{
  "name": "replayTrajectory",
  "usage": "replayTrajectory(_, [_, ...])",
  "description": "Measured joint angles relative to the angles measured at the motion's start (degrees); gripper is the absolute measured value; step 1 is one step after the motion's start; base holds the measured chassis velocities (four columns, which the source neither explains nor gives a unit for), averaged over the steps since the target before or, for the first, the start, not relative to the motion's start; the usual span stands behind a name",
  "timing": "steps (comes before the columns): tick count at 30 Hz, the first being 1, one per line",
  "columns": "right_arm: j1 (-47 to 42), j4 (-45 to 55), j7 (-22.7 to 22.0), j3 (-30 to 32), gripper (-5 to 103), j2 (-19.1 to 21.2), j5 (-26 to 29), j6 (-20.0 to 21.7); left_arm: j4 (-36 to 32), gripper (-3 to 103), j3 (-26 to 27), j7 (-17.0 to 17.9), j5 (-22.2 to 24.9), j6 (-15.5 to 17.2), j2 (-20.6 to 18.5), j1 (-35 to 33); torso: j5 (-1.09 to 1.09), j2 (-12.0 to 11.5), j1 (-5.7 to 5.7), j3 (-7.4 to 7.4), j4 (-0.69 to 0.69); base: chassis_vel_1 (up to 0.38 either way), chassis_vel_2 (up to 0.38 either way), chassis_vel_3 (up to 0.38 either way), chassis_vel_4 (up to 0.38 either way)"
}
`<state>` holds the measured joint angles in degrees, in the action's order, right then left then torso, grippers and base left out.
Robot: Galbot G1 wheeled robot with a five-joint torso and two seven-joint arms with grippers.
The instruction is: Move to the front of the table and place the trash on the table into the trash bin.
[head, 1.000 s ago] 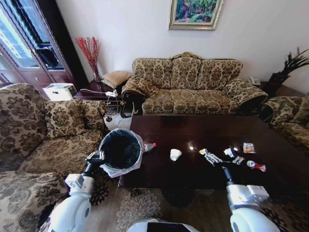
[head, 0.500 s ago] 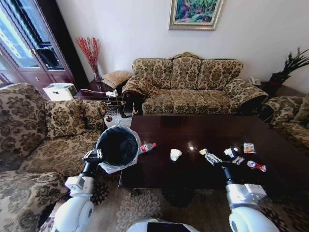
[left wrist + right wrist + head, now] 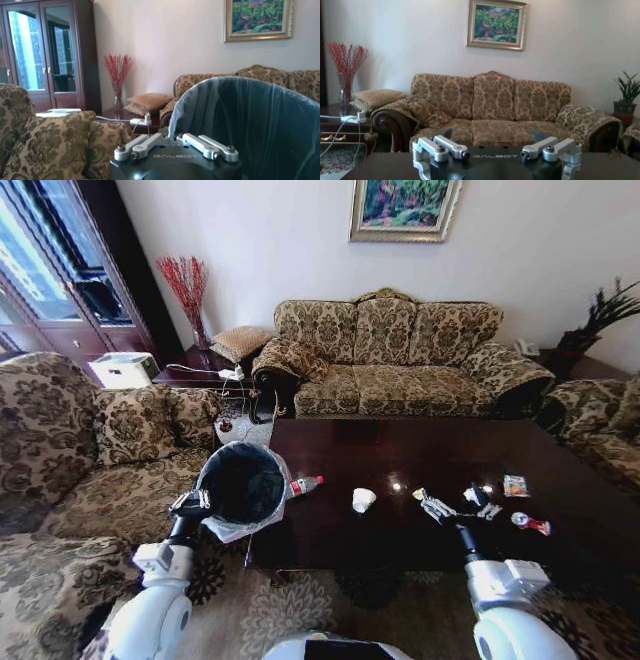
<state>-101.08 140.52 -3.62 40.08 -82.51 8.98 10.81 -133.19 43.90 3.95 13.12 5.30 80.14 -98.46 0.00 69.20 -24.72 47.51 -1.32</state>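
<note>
Left gripper (image 3: 203, 499) grips trash bin (image 3: 240, 485) rim, mouth tilted tableward.

One table (image 3: 360, 445), and on it one bottle (image 3: 306, 484) with a red cap, one crumpled white paper (image 3: 363, 499), one yellowish scrap (image 3: 419, 493) just beside the right fingers (image 3: 437, 509), and two snack wrappers, one (image 3: 515, 485) past those fingers, one (image 3: 530, 523) off to their side. One trash bin (image 3: 240, 485), touching the left fingers (image 3: 195, 500).
</note>
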Motion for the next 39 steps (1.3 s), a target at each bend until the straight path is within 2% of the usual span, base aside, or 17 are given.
replayTrajectory(20, [0.3, -0.2, -0.2, -0.8, 100, 0.6, -0.5, 0.6, 1.1, 2, -0.1, -0.4, -1.2, -1.5, 0.2, 0.0, 0.0, 0.0, 0.0, 0.0, -0.01, 0.051, 0.048, 0.041, 0.049])
replayTrajectory(25, [0.3, -0.5, 1.3, -0.5, 100, 0.6, 0.4, 1.1, 1.7, 2, -0.2, -0.8, -1.7, -3.2, 0.2, 0.1, 0.0, 0.0, 0.0, 0.0, -0.04, 0.076, 0.067, 0.081, 0.08])
replayTrajectory(27, [0.4, -0.8, 2.2, -0.4, 100, 0.7, 1.1, 1.1, 1.8, 2, -0.1, -2.0, -1.8, -4.3, 0.2, -0.1, 0.0, 0.0, 0.0, 0.0, 0.0, 0.008, 0.026, 0.023, 0.009])
replayTrajectory(39, [0.6, -2.0, 2.9, -0.4, 100, 0.2, 0.9, 0.0, 1.9, 2, 0.1, -2.3, -1.8, -4.6, 0.5, -0.2, 0.0, 0.0, 0.02, -0.01, 0.0, -0.041, 0.045, 0.042, -0.043])
